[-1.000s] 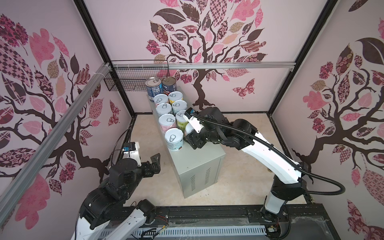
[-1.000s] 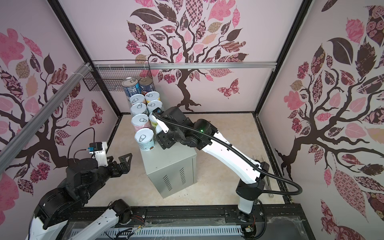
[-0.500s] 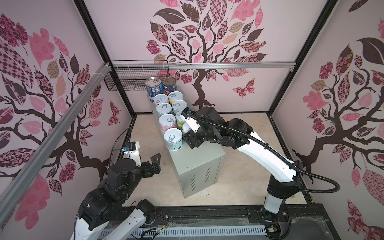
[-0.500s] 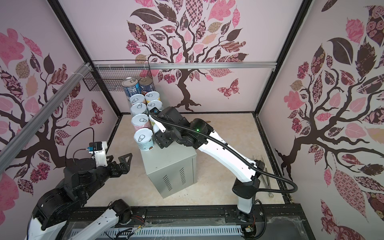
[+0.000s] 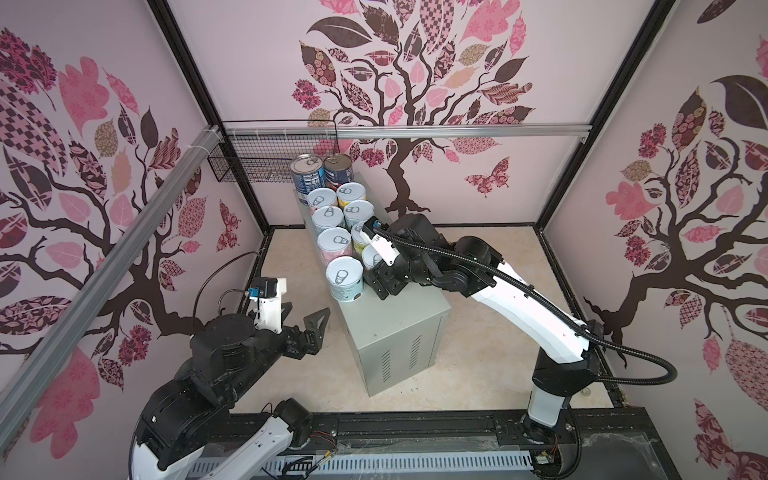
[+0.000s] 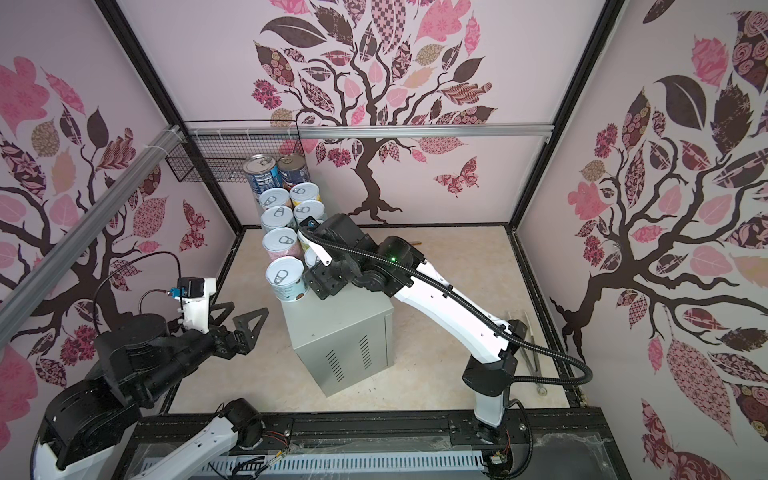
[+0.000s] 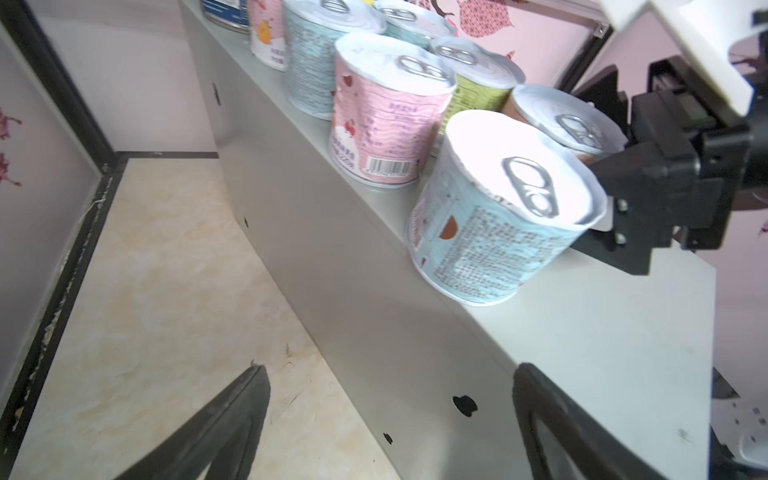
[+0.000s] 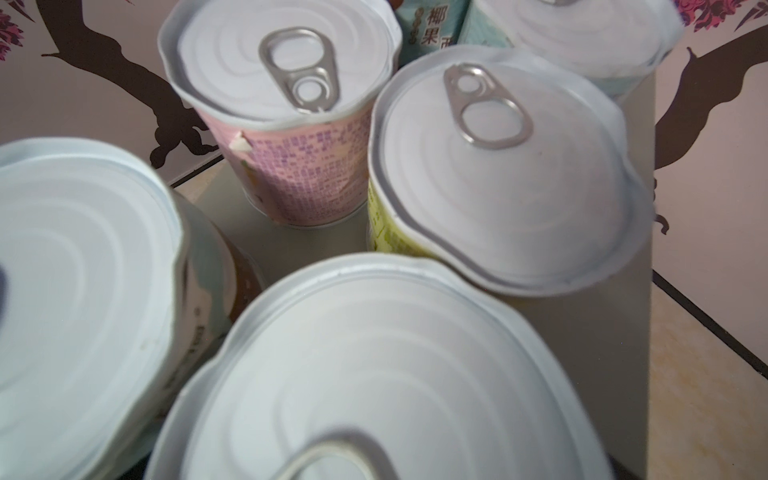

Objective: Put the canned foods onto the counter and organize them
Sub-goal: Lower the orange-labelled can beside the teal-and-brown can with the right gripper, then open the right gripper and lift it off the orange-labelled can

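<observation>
top views: long light-grey metal box counter [image 5: 399, 328] [image 6: 340, 332] stands on the beige floor [image 5: 478, 374], vent slots on its near end face. all ten canned foods [image 5: 334, 241] [image 6: 280, 243] stand upright on its flat top in two rows, touching or just beside each other. two tall tins with metallic lids [image 5: 308, 172] are at the far end near the black wire basket [image 5: 257, 162], eight short tins with white pull-tab lids come nearer. right gripper [image 5: 372, 268] [image 6: 312, 270] is at the short brown-label tin [image 5: 368, 256], beside the nearest pale-blue-label tin [image 5: 345, 278]. left gripper [image 5: 307, 309] [image 6: 248, 309] hangs off the counter's left side, fingers spread wide, nothing between them.

left wrist: left gripper [image 7: 390, 370] fingers wide apart, facing the counter [image 7: 582, 332] side wall. right gripper [image 7: 609, 143] has a black finger [image 7: 615, 216] either side of the brown-label tin [image 7: 569, 124], near one right against the pale-blue-label tin [image 7: 498, 232]. can't tell whether it pinches the brown-label tin or stands clear.

right wrist: blurred white lid [image 8: 374, 374] close under the camera, pink-label tin [image 8: 299, 174] and yellow-green-label tin [image 8: 498, 178] behind it, all on the counter [image 8: 299, 245].
</observation>
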